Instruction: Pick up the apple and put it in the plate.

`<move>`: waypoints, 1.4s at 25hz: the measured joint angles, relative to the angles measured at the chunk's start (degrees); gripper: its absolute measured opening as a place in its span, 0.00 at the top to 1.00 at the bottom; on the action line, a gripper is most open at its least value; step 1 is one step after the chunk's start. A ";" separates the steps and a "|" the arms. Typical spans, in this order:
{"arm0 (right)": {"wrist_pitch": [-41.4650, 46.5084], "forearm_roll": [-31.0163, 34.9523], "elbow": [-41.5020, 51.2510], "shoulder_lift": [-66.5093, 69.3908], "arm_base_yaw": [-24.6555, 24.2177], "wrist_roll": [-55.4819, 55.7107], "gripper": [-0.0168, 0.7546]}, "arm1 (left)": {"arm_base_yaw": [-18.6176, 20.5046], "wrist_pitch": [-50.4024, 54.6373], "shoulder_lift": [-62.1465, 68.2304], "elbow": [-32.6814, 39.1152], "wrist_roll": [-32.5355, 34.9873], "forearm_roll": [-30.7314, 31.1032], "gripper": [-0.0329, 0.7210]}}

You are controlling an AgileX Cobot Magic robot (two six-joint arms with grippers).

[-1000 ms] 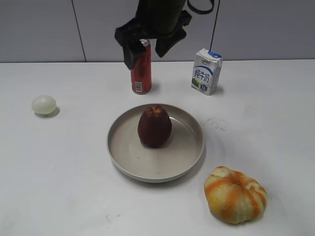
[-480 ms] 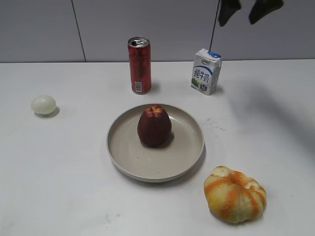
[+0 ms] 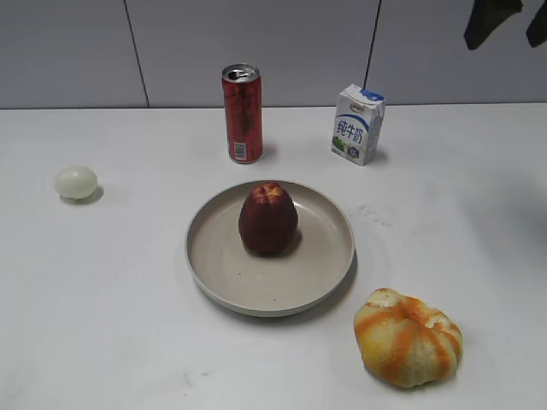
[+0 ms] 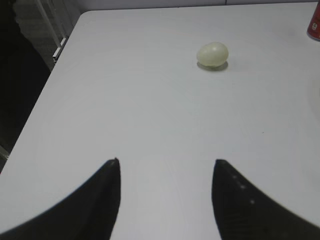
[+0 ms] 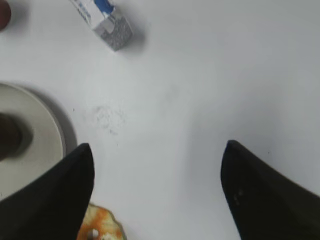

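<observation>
With the apple (image 3: 268, 219) standing upright in the middle of the plate (image 3: 335, 267) and the right gripper (image 5: 157, 192) spread wide and empty high at the far right, you only need to retreat clear of the milk carton (image 3: 357, 125).

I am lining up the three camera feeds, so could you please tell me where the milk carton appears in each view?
Exterior view: the milk carton stands upright near the back of the table, right of centre, behind the plate.
Left wrist view: not in it; only the pale egg-shaped thing and a red can's edge show.
Right wrist view: at the top left, partly cut off.
Shared landmark: the plate's rim, also at the right wrist view's left edge.
</observation>
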 joint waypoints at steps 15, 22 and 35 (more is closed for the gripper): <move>-3.79 -0.05 45.59 -31.66 0.01 -0.99 0.21 | 0.00 0.00 0.00 0.00 0.00 0.00 0.36; -7.47 -0.05 59.42 -42.71 0.01 -0.99 0.21 | 0.00 0.00 0.00 0.00 0.00 0.00 0.36; -9.10 -0.05 72.86 -71.53 0.01 -1.29 0.21 | 0.00 0.00 0.00 0.00 0.00 0.00 0.36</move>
